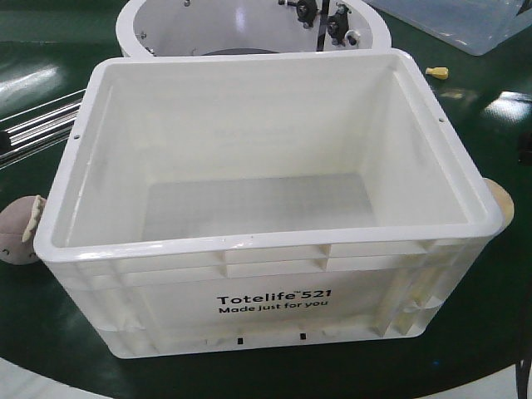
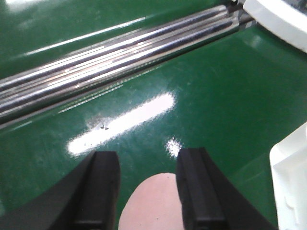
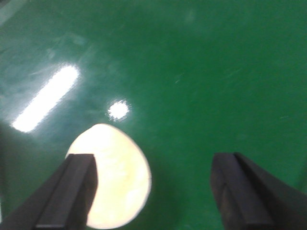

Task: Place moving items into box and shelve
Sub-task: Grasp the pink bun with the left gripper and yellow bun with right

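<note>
Exterior front-facing view was mostly glossy green table [image 1: 499, 332], and parked on it was the box [image 1: 274, 287], a big white crate with a ribbed rim and "Totelife 521 Made just for you" printed in black on the near wall. Its inside showed only bare white walls and floor. Right behind it sat a round white tub [image 1: 378, 29] with some dark hardware in it that I couldn't make out. A clear plastic tub [image 1: 474, 25] poked in at the top right corner, contents impossible to tell. Shiny metal rails [image 1: 41, 125] ran along the left side of the table. Both moving items were outside the box, on the table. The pinkish-brown lump [image 1: 17, 233] was tucked against the box's left near corner, dull and soft-looking, with a pale strip on the side facing the box. The pale yellow lump [image 1: 500, 198] peeked out from behind the right rim. On the left wrist cam the left gripper [image 2: 148, 189] had its black fingers [image 2: 103, 191] apart with the pinkish lump's rounded end in the gap, though I couldn't tell if the pads touched it. The right gripper [image 3: 153, 191] was spread much wider, and the creamy egg shape sat beside its left-hand finger [image 3: 72, 191], partly hidden by it. Smallest of all, a tiny yellow piece [image 1: 436, 72] lay off past the box's far right corner.
</note>
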Motion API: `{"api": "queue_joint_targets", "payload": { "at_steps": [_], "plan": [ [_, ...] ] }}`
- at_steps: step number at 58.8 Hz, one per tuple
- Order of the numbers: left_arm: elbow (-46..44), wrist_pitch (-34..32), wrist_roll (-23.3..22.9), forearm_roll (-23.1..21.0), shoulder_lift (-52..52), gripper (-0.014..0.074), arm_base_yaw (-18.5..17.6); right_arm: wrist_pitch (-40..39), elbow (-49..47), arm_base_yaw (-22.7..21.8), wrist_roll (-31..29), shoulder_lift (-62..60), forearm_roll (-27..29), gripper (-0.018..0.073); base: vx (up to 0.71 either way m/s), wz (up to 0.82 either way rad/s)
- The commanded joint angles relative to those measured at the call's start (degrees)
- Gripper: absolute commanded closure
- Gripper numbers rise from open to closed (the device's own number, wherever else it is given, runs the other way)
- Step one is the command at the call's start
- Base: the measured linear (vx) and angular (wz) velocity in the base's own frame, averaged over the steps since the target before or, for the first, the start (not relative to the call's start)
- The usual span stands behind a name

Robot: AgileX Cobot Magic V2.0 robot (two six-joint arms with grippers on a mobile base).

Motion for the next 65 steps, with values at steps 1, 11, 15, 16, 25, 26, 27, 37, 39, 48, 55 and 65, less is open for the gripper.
{"api": "queue_joint_targets", "payload": {
  "at_steps": [1,11,15,16,25,26,27,37,39,48,55,65],
  "plan": [
    [-2.0,-2.0,-0.6,-0.3,0.7,0.0202,0.2,-0.7,-2.0,-1.0,-12.1,0.5,10.8,0.0052,0.00,0.00],
    [-2.0,-0.7,-0.6,-2.0,4.1,0.0158,0.2,1.2,-2.0,-1.0,-20.2,4.7,19.4,0.0051,0.00,0.00],
    [-2.0,-0.5,-0.6,-2.2,5.4,0.0142,0.2,1.2,-2.0,-1.0,-20.2,5.9,19.8,0.0051,0.00,0.00],
    [-2.0,-0.3,-0.6,-2.2,6.0,0.0138,0.2,1.2,-2.0,-1.0,-20.2,6.4,19.6,0.0051,0.00,0.00],
    [-2.0,0.3,-0.6,-2.4,10.2,0.0127,0.2,-0.1,-2.0,-1.0,-20.2,9.5,19.4,0.0051,0.00,0.00],
    [-2.0,0.2,-0.6,-2.5,10.6,0.0127,0.2,-0.5,-2.0,-1.0,-20.2,9.9,19.4,0.0051,0.00,0.00],
    [-2.0,0.0,-0.6,-2.5,11.3,0.0127,0.2,-0.7,-2.0,-1.0,-20.2,10.2,19.4,0.0051,0.00,0.00],
    [-2.0,-1.2,0.2,-7.3,15.5,0.0127,0.2,-2.1,-2.0,-1.0,-20.2,13.6,19.6,0.0051,0.00,0.00],
    [-2.0,-1.0,1.4,-8.8,16.5,0.0127,0.2,-2.5,-2.0,-1.0,-20.2,14.5,19.6,0.0051,0.00,0.00],
    [-2.0,-0.1,6.9,-12.8,20.9,0.0129,0.2,-4.3,-2.0,-0.7,-20.2,17.9,19.8,0.0051,0.00,0.00],
    [-2.0,3.1,9.0,-12.9,24.5,0.0129,0.2,-4.9,-2.0,0.8,-20.4,20.8,19.7,0.0051,0.00,0.00],
    [-2.0,6.0,11.0,-12.9,28.3,0.0137,0.2,-7.0,-2.0,3.6,-20.4,24.4,19.6,0.0057,0.00,0.00]
  ]
}}
